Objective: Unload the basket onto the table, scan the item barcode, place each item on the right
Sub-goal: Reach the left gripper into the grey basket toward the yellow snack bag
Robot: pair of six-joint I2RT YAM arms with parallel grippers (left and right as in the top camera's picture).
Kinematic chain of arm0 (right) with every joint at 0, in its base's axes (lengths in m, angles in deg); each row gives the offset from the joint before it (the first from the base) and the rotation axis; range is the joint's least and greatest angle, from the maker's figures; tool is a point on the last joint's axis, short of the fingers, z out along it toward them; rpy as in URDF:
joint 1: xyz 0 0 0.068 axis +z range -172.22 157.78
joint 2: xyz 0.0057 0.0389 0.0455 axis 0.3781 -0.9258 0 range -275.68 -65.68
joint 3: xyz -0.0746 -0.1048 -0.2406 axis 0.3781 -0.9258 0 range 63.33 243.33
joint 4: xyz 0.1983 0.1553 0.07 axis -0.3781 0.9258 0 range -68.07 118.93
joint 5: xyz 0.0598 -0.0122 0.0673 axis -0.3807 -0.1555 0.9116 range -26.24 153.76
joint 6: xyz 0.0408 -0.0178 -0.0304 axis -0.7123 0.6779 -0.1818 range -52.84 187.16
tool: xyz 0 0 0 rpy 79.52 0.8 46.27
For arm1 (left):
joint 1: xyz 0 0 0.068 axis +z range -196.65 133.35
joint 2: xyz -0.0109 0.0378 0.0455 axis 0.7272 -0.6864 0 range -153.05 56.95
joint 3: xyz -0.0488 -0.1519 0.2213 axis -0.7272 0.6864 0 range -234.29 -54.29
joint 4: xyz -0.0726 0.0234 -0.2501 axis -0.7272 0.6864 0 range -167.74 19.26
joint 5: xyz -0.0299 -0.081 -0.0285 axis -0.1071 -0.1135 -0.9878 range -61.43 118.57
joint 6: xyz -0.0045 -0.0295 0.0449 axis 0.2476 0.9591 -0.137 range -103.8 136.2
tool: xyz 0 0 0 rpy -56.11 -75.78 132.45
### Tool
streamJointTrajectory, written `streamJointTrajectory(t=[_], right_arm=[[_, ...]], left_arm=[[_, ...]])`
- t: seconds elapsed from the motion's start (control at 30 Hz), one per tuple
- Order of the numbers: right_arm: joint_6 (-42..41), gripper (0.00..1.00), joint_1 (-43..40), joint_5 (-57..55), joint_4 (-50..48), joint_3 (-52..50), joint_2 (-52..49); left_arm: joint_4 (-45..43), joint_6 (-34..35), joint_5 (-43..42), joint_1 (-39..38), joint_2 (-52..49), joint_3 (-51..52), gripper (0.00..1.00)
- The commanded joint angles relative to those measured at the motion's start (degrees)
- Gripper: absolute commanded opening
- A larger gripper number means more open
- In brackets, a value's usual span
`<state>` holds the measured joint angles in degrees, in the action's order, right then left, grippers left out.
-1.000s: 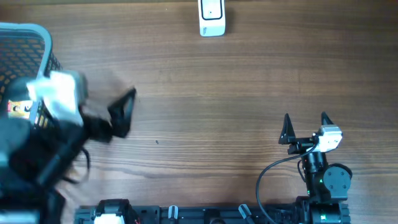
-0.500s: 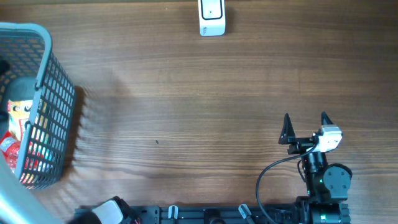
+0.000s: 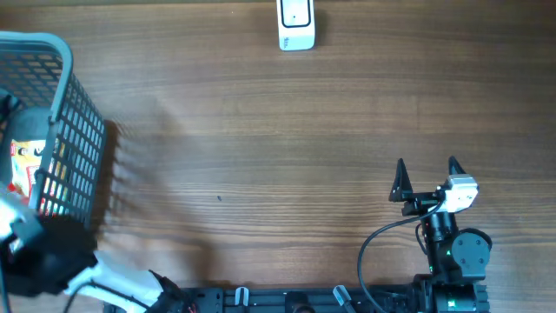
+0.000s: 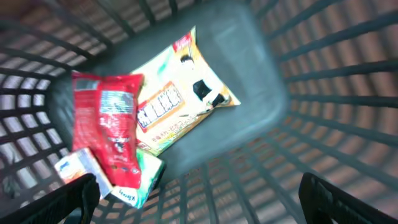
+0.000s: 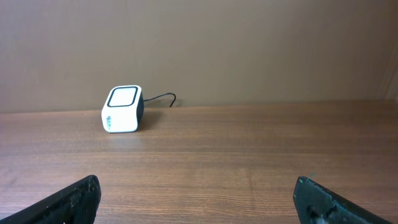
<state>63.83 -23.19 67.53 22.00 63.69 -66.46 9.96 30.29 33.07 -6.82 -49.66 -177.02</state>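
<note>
Several snack packets lie in the grey mesh basket (image 3: 82,148). The left wrist view looks down on a red packet (image 4: 109,134), a cream packet (image 4: 180,93), a green-and-white packet (image 4: 146,180) and a small box (image 4: 74,168). My left gripper (image 4: 199,200) hangs open above them, holding nothing. No barcode shows on any of them. The white scanner (image 3: 296,24) stands at the table's far edge, also in the right wrist view (image 5: 122,109). My right gripper (image 3: 426,169) rests open near the front right, pointing to the right of the scanner from far off.
The basket wall (image 4: 336,93) surrounds the left gripper's view on all sides. The left arm (image 3: 43,261) covers the basket's near corner. A black cable (image 3: 373,248) loops beside the right arm's base. Bare wood lies between the basket and the scanner.
The left arm has swung off the table beside the basket, partly left the overhead view, and now sits over the basket's near corner. The right arm has not moved.
</note>
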Motion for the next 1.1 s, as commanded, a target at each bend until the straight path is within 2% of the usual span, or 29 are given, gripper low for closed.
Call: streamJointTrajectory(t=[0.0,0.3,0.5,0.7,0.77,0.8,0.87,0.9,0.93,1.07], right_arm=[[0.2,1.0,-0.2,-0.8,-0.1,-0.1,0.3],[0.2,1.0,-0.2,-0.8,-0.1,-0.1,0.3],[0.2,1.0,-0.2,-0.8,-0.1,-0.1,0.3],[0.2,1.0,-0.2,-0.8,-0.1,-0.1,0.3],[0.2,1.0,-0.2,-0.8,-0.1,-0.1,0.3],[0.2,1.0,-0.2,-0.8,-0.1,-0.1,0.3],[0.2,1.0,-0.2,-0.8,-0.1,-0.1,0.3],[0.2,1.0,-0.2,-0.8,-0.1,-0.1,0.3],[0.2,1.0,-0.2,-0.8,-0.1,-0.1,0.3],[0.2,1.0,-0.2,-0.8,-0.1,-0.1,0.3]], left_arm=[[0.2,-1.9,-0.1,0.3,-6.5,-0.1,1.0],[-2.9,-6.5,0.0,0.2,-18.2,1.1,1.0],[-11.1,-10.4,0.1,0.2,-19.4,9.7,0.99],[-20.5,-12.9,0.0,0.2,-19.4,21.4,0.93],[-21.6,-13.9,0.1,0.2,-19.4,23.6,0.81],[-21.9,-13.9,0.1,0.2,-19.4,23.6,0.52],[-21.9,-13.8,0.1,0.2,-19.1,23.6,0.2],[-21.5,-13.7,0.1,0.2,-19.0,23.5,0.09],[-20.7,-13.6,0.1,0.2,-18.9,22.6,0.04],[-13.7,-13.5,0.0,0.1,-18.4,14.8,0.04]])
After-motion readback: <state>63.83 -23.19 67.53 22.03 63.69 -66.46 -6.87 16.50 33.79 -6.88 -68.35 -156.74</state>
